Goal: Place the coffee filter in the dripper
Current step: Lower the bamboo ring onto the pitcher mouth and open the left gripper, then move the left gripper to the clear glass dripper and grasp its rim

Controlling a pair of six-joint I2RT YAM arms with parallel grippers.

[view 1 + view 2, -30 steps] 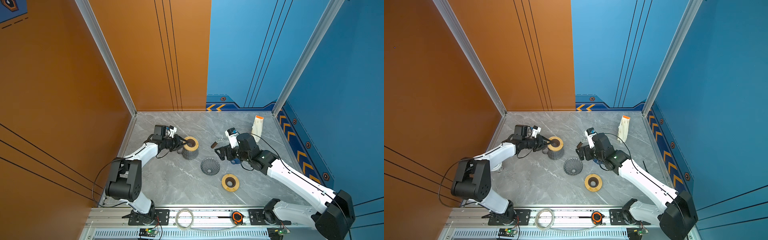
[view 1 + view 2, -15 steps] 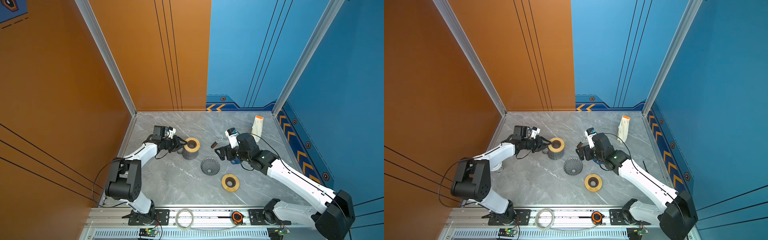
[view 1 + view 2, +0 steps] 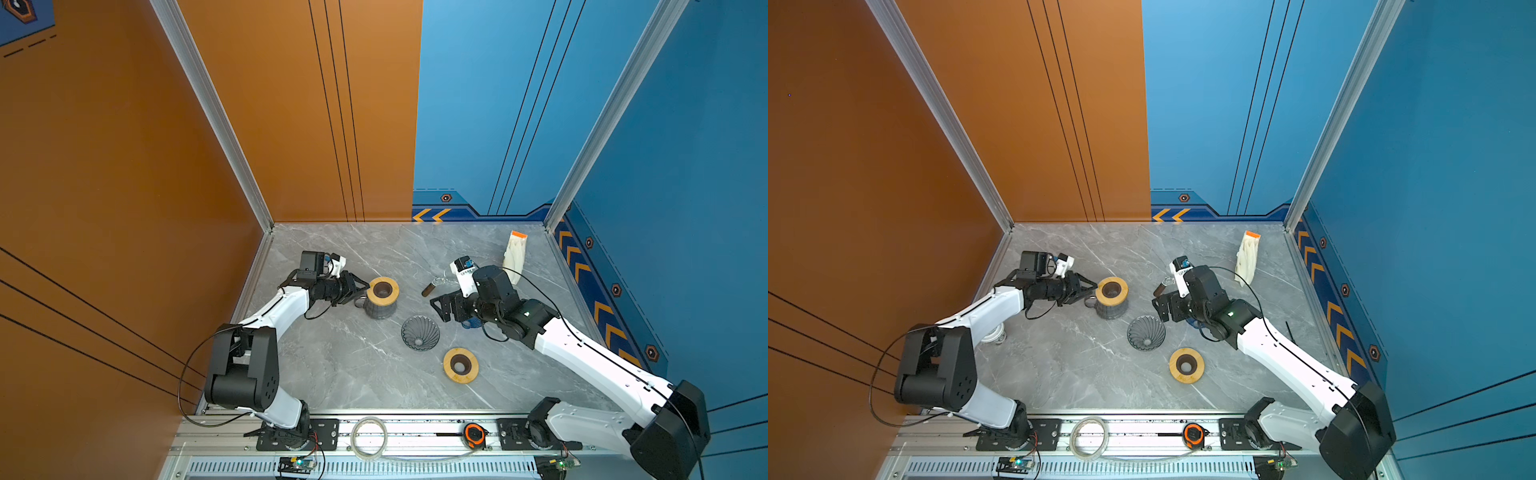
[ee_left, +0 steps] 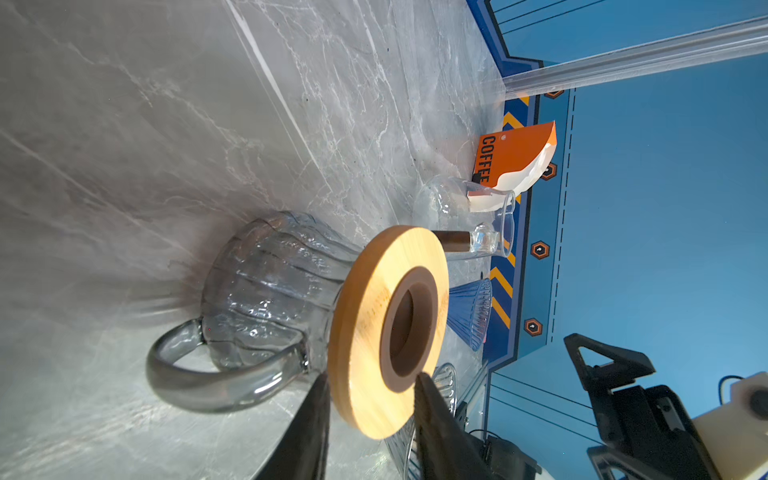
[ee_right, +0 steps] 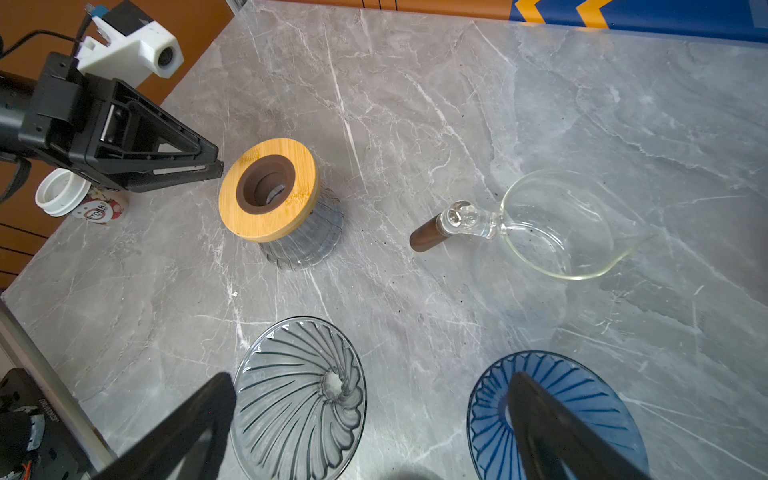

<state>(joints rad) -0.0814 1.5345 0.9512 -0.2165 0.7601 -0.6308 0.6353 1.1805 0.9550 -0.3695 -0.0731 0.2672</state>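
The coffee filter pack (image 3: pixel 515 253), white with an orange COFFEE label (image 4: pixel 511 158), stands at the back right, away from both grippers. A grey ribbed glass dripper (image 3: pixel 419 332) (image 5: pixel 299 395) sits mid-table, and a blue dripper (image 5: pixel 552 415) is beside it. My right gripper (image 3: pixel 440 309) (image 5: pixel 372 384) hovers wide open over the gap between them, holding nothing. My left gripper (image 3: pixel 361 291) (image 4: pixel 371 378) is open. Its jaws are just left of the rim of a wooden ring (image 4: pixel 386 332) that rests on a grey glass carafe (image 4: pixel 270 291).
A second wooden ring (image 3: pixel 460 365) lies near the front. A clear glass server with a wood handle (image 5: pixel 552 224) lies behind the drippers. A small white cup (image 5: pixel 62 191) stands by the left wall. Walls close three sides.
The left gripper's jaws have opened a little and drawn back left from the wooden ring's rim. The ring stays on the carafe. The right arm has not moved.
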